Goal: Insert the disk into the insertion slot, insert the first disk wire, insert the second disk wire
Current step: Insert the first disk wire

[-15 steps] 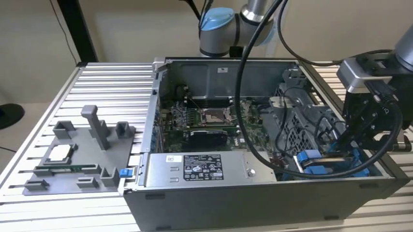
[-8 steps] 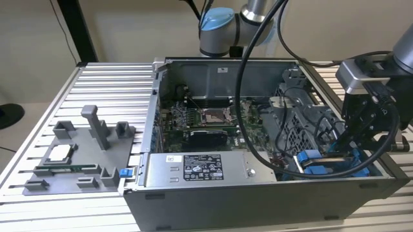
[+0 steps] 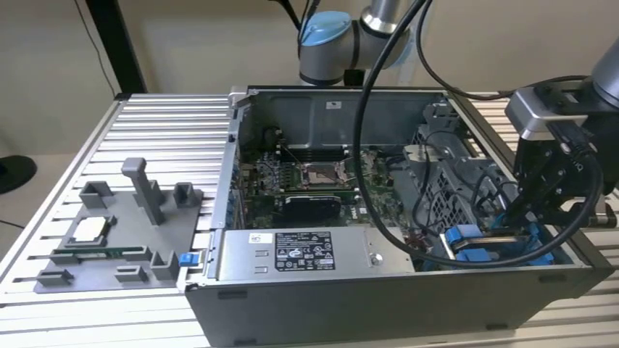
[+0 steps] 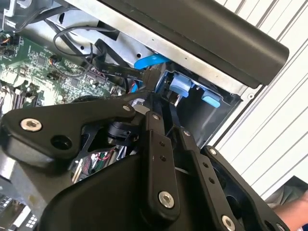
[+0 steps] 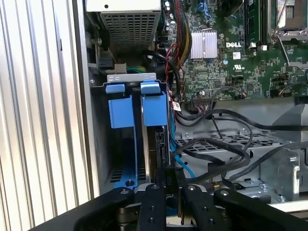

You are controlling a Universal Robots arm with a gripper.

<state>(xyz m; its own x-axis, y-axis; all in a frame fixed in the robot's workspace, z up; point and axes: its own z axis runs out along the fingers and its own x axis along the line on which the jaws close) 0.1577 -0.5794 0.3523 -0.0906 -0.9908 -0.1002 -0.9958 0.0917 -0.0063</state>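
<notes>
— Ribbed silver tabletop (image 3: 145, 123) carries an open computer case (image 3: 387, 304), seen from above in the exterior view. A grey moulded tray (image 3: 126, 239) with small parts lies on the tabletop at the exterior view's left of the case.

— What is inside the case?

— A green motherboard (image 3: 309, 181) lies across the middle. A silver labelled power-supply box (image 3: 300, 254) runs along the near wall. Bright blue plastic shows in the near corner at the exterior view's right.

— Where is the arm?

— It reaches down into that blue corner, and the pincer (image 3: 522, 217) is low among looping black cables (image 5: 216, 154).

— And the disk?

— In the first wrist view the disk (image 5: 155, 110) stands on edge in its blue frame, seated inside the insertion slot (image 5: 130, 77). A second blue frame (image 5: 120, 110) stands just beside it. A perforated grey cage (image 5: 231, 139) lies on the disk's other side.

— Is the pincer holding anything?

— Its black fingers (image 5: 154, 192) are drawn close together. In the second wrist view the pincer (image 4: 153, 89) pinches a black plug (image 4: 143, 76) at the end of a flat black lead, close to the disk's end. A bright blue cable (image 4: 149, 60) curves just beyond the plug.
</notes>
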